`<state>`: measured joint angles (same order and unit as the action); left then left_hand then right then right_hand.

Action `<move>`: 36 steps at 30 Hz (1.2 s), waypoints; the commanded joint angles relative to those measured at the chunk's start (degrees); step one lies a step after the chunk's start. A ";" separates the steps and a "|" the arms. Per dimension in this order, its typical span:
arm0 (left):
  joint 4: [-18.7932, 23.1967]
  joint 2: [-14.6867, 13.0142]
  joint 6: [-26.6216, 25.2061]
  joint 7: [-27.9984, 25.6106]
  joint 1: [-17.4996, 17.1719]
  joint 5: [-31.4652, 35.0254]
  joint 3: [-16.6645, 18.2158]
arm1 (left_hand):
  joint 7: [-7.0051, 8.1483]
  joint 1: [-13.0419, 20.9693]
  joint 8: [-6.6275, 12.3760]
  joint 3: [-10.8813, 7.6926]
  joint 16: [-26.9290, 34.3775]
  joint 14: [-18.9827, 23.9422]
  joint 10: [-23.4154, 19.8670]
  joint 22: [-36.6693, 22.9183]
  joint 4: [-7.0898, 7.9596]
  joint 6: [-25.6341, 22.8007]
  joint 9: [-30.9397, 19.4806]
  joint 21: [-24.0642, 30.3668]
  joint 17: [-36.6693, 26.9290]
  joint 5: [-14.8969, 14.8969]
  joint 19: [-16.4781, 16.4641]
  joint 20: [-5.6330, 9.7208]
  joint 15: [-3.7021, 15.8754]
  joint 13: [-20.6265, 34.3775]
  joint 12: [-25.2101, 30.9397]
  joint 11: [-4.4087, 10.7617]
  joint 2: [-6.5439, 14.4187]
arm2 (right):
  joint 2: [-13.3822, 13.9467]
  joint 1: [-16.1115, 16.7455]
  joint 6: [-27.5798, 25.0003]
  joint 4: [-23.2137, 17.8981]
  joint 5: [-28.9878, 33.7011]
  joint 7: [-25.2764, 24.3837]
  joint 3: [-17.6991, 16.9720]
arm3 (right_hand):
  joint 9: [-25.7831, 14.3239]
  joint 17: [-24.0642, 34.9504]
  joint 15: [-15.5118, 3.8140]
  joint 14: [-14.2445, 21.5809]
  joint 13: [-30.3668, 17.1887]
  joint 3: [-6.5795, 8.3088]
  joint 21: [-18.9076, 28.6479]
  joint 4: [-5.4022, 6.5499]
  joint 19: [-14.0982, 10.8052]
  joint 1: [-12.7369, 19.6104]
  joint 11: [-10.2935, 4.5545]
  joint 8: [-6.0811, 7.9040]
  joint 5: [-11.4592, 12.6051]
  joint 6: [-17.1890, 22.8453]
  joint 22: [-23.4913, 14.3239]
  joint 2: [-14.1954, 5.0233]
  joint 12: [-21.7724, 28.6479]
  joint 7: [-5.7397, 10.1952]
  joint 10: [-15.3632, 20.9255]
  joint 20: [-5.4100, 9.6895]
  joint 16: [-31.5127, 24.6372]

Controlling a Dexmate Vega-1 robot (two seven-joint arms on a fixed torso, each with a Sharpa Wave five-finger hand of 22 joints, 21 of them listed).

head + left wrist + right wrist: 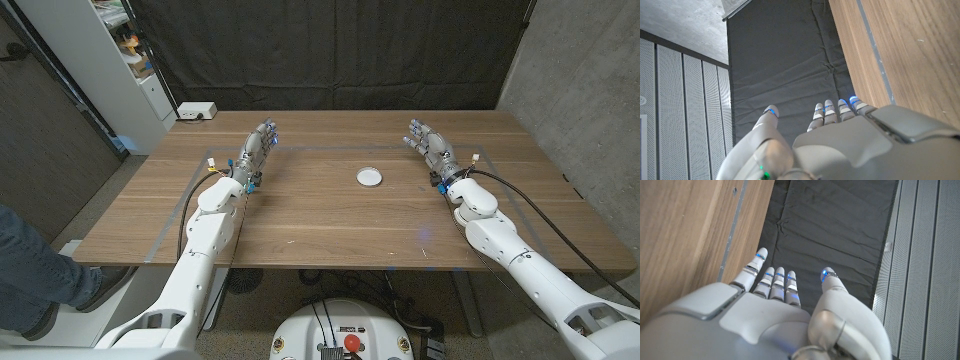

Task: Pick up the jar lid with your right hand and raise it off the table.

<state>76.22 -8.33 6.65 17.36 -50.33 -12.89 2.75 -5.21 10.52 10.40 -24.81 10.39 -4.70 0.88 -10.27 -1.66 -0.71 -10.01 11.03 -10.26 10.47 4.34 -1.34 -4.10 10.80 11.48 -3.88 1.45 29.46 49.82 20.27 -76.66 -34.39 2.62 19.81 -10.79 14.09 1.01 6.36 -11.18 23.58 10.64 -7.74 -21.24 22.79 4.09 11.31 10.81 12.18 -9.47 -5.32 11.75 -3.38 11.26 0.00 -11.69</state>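
One white jar lid (369, 177) lies flat on the wooden counter (320, 225), between the two hands and nearer the right hand (432, 147); both that and the left hand (258, 148) hold nothing, fingers (774, 281) released and extended; one white box (196, 111) sits at the counter's far left corner.

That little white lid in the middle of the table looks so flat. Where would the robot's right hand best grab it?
Probably by its rim, coming down from above. The jar lid is a low round disc lying flat on the wooden table, so only its edge offers opposite sides to pinch. The right hand is empty, fingers apart, off to the lid's right, so it must first move over it.
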 commanded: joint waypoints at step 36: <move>5.48 1.71 -1.28 -0.33 -2.89 1.75 0.12 | -0.38 0.49 0.28 0.03 0.31 -0.55 -0.22 -0.07 -0.52 -0.28 -0.18 0.22 -0.17 0.26 0.89 0.22 -0.15 0.10 0.33 -0.49 0.32 | 6.03 2.51 5.21 -6.17 16.60 -4.69 0.24 | -0.12 -1.18 0.13 -1.73 -0.15 0.98 -0.36 -1.89 2.84 3.97 0.03 -0.12 0.79 -0.46 -0.28 1.76 -0.83 0.41 -2.26 -0.54 0.75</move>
<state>80.11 -6.78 5.73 17.45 -52.26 -11.38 3.26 -5.21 10.52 10.40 -24.64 10.39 -4.69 0.88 -10.25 -1.82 -0.71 -10.00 11.03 -10.25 10.47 4.65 -1.03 -4.10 10.80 11.48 -3.87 1.45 34.16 51.62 24.69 -81.21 -22.64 0.04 20.35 -10.78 12.77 0.91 5.00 -11.19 24.20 10.37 -9.33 -18.44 26.29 4.40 11.31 11.05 11.97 -9.47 -3.62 10.97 -3.17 9.28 -0.51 -11.01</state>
